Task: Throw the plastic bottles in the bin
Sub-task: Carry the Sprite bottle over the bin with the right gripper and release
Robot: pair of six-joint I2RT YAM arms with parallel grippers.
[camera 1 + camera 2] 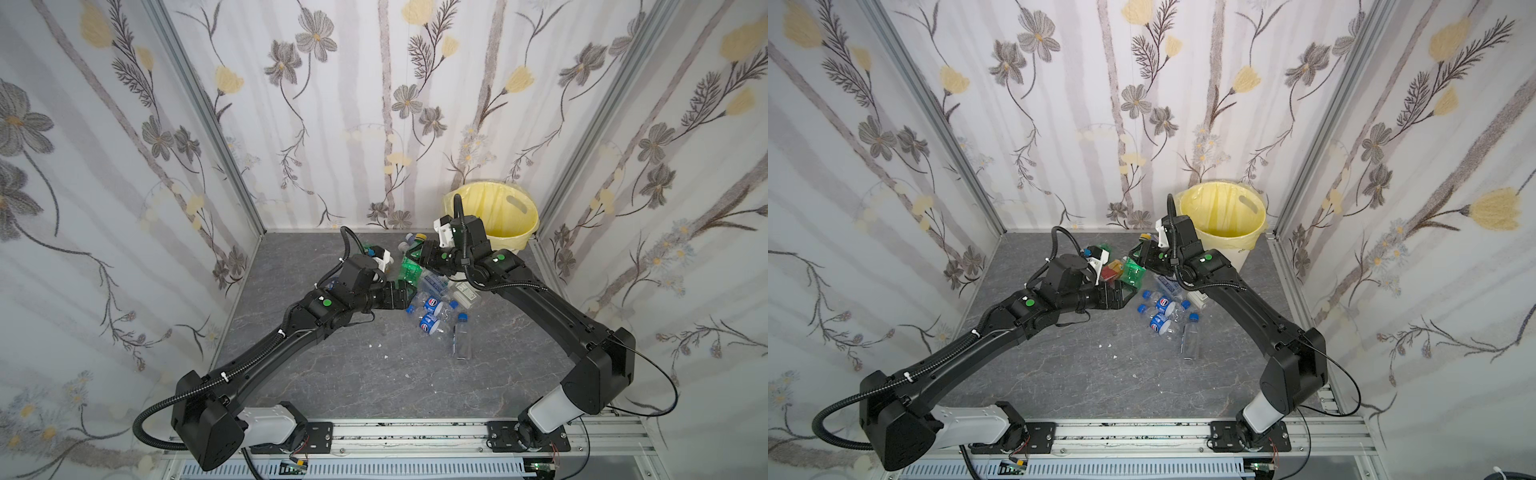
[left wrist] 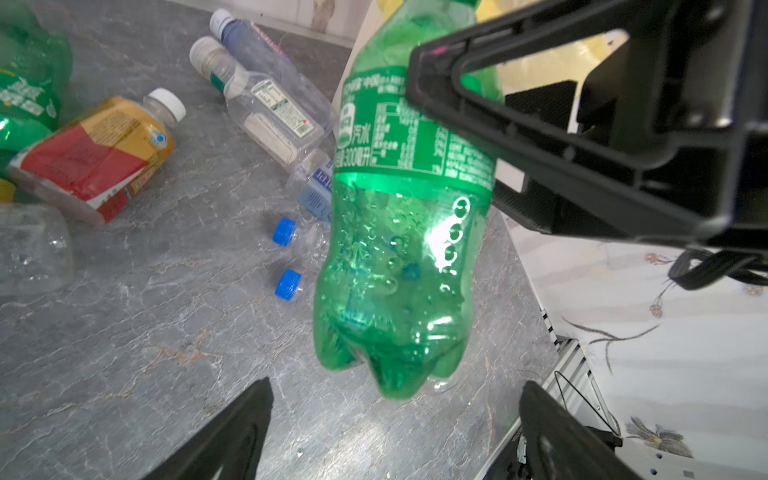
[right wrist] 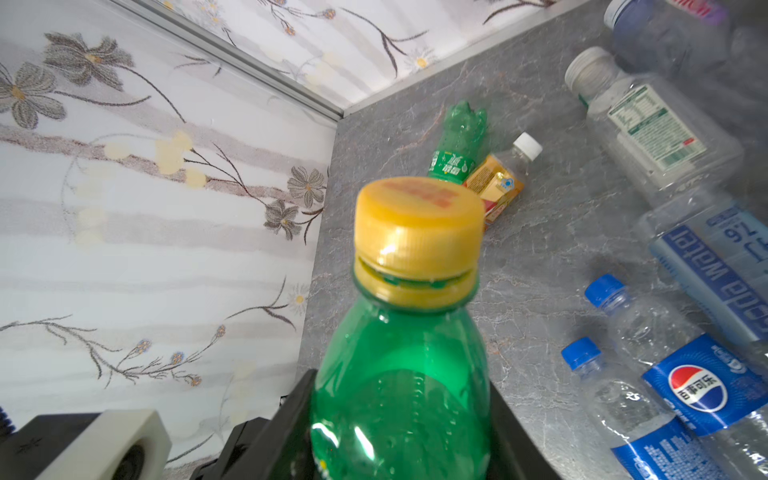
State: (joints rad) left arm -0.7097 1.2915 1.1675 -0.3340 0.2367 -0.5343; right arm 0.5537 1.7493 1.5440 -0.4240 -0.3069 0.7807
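Right gripper [image 3: 401, 424] is clamped on the green bottle [image 2: 399, 257] at its label band. Left gripper [image 2: 395, 411] has its jaws wide apart on either side of the bottle's base, and we see clear gaps on both sides.

The bottle is translucent green with a dimpled lower body, a lobed base, a green label with white print and a yellow cap [image 3: 417, 232]. It looks empty. It is off the grey table [image 1: 353, 374], above the bottle pile and left of the bin [image 1: 528, 226], not over it. The bin has a yellow liner.

On the table we see a second green bottle [image 3: 457, 145], an orange-red one [image 2: 95, 158] and clear blue-capped ones [image 3: 702, 386].
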